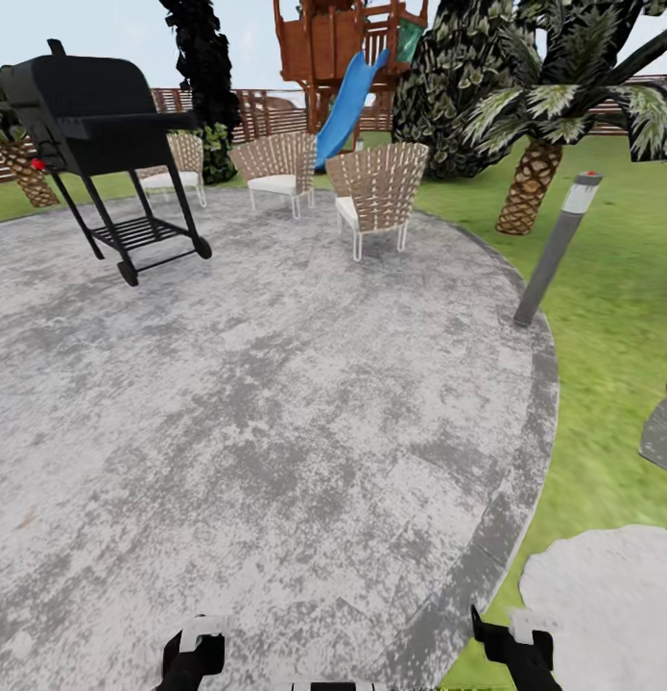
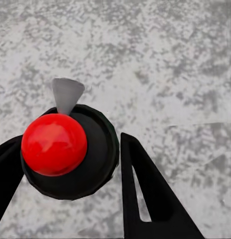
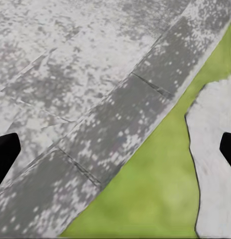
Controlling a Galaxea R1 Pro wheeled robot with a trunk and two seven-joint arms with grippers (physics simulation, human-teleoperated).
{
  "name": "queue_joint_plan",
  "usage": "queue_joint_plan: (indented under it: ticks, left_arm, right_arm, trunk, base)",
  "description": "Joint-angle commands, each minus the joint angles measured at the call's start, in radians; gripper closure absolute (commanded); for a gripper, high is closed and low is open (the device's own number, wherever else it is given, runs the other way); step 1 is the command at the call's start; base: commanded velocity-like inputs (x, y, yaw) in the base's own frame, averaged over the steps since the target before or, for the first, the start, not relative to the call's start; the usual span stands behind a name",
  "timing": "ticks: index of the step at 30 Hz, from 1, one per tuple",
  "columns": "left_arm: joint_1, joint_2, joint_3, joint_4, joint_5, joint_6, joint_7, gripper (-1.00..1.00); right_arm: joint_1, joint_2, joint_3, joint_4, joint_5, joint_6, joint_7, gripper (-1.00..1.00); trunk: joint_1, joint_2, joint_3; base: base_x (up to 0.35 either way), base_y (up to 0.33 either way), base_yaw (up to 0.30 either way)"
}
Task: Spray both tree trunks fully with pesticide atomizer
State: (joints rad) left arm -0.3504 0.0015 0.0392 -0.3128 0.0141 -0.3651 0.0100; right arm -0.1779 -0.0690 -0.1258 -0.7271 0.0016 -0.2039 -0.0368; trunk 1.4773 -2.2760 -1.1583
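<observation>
The pesticide atomizer (image 2: 70, 149), a black bottle with a red cap and a grey nozzle, is seen from above in the left wrist view. My left gripper (image 2: 70, 164) is shut on it, with one black finger (image 2: 150, 194) pressed against each side. Speckled grey floor (image 2: 170, 74) lies beneath. In the head view both arms sit low at the frame's bottom, left (image 1: 194, 657) and right (image 1: 511, 648). My right gripper (image 3: 115, 149) is open and holds nothing, above the paving's curved edge (image 3: 120, 124). A tall dark-leaved tree (image 1: 203, 67) rises by the fence, and its trunk is hidden.
On the paving (image 1: 275, 384) stand a black grill (image 1: 93, 125) at far left and wicker chairs (image 1: 376, 187) farther back. A grey bollard (image 1: 559, 245) marks the right edge. Grass (image 1: 611, 317), pale stepping stones (image 1: 611, 595), a palm (image 1: 530, 182) and a blue slide (image 1: 347, 96) lie beyond.
</observation>
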Motion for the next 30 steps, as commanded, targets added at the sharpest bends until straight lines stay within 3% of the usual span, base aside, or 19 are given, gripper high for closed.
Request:
queue_joint_plan:
  ticks: [1,8,22,30]
  left_arm:
    - [0.0,0.0,0.0,-0.001,0.0,0.0,0.001,1.0]
    - [0.0,0.0,0.0,0.0,0.0,0.001,0.001,1.0]
    - [-0.001,0.0,0.001,-0.002,0.0,0.002,0.001,1.0]
    - [-0.001,0.0,0.001,-0.002,0.0,0.003,0.001,1.0]
  right_arm:
    - [0.0,0.0,0.0,0.0,0.0,0.0,0.0,-1.0]
    - [0.0,0.0,0.0,0.0,0.0,0.0,0.0,-1.0]
    - [0.0,0.0,0.0,-0.002,0.0,0.0,0.0,-1.0]
    - [0.0,0.0,0.0,-0.002,0.0,0.0,0.0,-1.0]
  trunk:
    - [0.0,0.0,0.0]
    - [0.0,0.0,0.0]
    - [0.0,0.0,0.0]
    - [0.031,-0.056,-0.025]
  base:
    - [-0.003,-0.27,-0.3]
    - [-0.001,-0.212,-0.3]
    - [0.0,-0.01,-0.3]
    - [0.0,0.0,-0.3]
